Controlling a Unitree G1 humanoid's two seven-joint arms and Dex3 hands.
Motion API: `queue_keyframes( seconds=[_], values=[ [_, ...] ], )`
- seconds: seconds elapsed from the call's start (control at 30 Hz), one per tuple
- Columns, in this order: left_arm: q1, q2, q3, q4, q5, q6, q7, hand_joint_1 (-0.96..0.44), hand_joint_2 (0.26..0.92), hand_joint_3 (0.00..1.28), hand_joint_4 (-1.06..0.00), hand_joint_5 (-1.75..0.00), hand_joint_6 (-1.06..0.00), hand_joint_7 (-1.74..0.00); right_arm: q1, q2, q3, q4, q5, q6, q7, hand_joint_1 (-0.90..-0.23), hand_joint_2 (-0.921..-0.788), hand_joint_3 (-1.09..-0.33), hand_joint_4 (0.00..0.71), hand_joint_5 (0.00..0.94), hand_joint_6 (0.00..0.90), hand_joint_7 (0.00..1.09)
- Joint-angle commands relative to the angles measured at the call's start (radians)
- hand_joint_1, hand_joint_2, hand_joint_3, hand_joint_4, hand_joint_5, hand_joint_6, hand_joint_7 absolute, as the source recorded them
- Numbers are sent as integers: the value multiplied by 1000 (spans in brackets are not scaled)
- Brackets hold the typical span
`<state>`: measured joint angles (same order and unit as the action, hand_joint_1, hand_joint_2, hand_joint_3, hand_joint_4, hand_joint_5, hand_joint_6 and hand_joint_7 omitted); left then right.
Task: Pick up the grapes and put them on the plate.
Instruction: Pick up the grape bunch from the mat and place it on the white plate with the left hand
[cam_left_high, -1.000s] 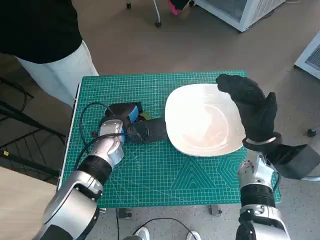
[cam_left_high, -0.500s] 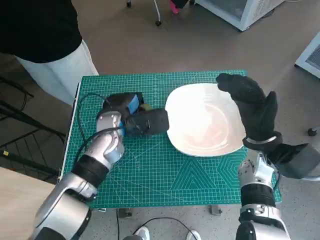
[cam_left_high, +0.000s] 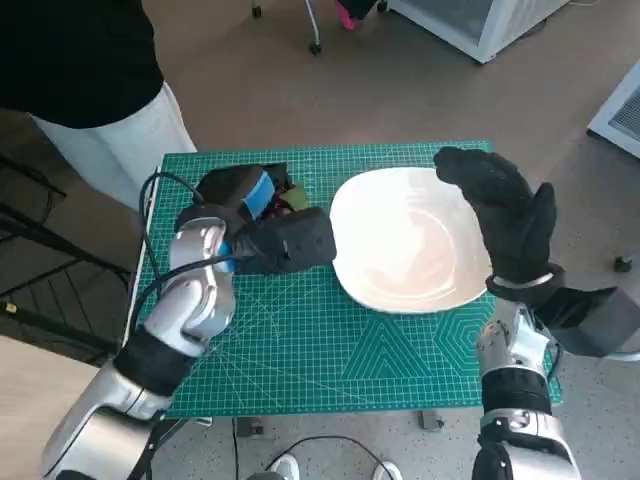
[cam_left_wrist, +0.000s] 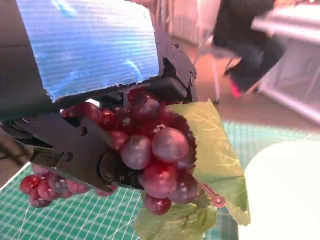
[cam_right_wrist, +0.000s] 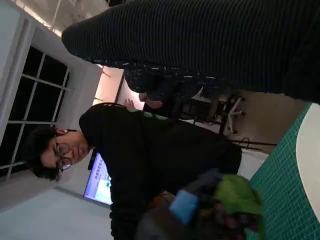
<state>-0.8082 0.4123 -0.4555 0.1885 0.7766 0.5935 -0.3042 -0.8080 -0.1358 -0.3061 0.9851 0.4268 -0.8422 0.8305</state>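
I find the grapes (cam_left_wrist: 150, 150) in the grip of the left hand (cam_left_high: 262, 225). In the left wrist view the dark red cluster sits pressed between the black fingers (cam_left_wrist: 75, 150), under the blue-taped back, with a green leaf (cam_left_wrist: 212, 150) hanging off its far side toward the plate (cam_left_wrist: 285, 190). A smaller strand of grapes trails below the fingers, over the green mat (cam_left_wrist: 85, 220); I cannot tell whether it touches the mat. In the head view only a little of the fruit and leaf (cam_left_high: 290, 197) shows past the hand, which is just beside the plate's (cam_left_high: 400, 245) left rim, not over it.

The plate lies on the mat (cam_left_high: 330, 350), white and bare. The right hand (cam_left_high: 505, 215) hovers high above the plate's right rim, its gloved fingers spread and holding nothing. In the right wrist view the glove (cam_right_wrist: 210, 45) fills the top, and the leaf (cam_right_wrist: 237, 195) shows blurred below it.

A person (cam_left_high: 90, 80) in a black top stands beyond the table's left corner.
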Motion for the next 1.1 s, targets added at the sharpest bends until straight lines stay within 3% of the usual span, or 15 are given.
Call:
queue_keyframes(
  seconds=[0.03, 0.23, 0.53, 0.7, 0.87, 1.1],
  values=[
    [28, 15, 16, -84, 28, 4, -11, 3, 909, 74, -669, -1336, -713, -921, 8, 2, -3, 13, -1, 11, 4, -577, -921, -573, 346, 3, 435, 2],
    [38, 6, 14, -107, 46, -14, 4, 0, 919, 73, -645, -1229, -655, -1125, 7, 0, -6, 13, 4, 15, 7, -579, -921, -572, 347, 3, 435, 2],
    [-9, -47, -3, -32, 55, -55, 22, 2, 917, 60, -656, -1353, -725, -902, 9, -2, -9, 8, 4, 11, 8, -575, -921, -571, 348, 2, 436, 2],
    [-56, -93, -23, 12, 59, -62, 10, 1, 920, 94, -616, -1268, -636, -1144, 11, -6, -11, 5, 6, 11, 12, -575, -921, -571, 349, 2, 436, 2],
    [-115, -146, -57, 93, 64, -92, 16, 1, 920, 125, -581, -1277, -592, -1225, 15, -11, -14, -6, 9, 12, 16, -576, -921, -569, 350, 2, 437, 2],
    [-223, -229, -99, 254, 55, -149, 15, 2, 921, 245, -451, -1408, -452, -1374, 25, -22, -24, -15, 21, 10, 29, -577, -921, -570, 349, 1, 436, 2]
  ],
)
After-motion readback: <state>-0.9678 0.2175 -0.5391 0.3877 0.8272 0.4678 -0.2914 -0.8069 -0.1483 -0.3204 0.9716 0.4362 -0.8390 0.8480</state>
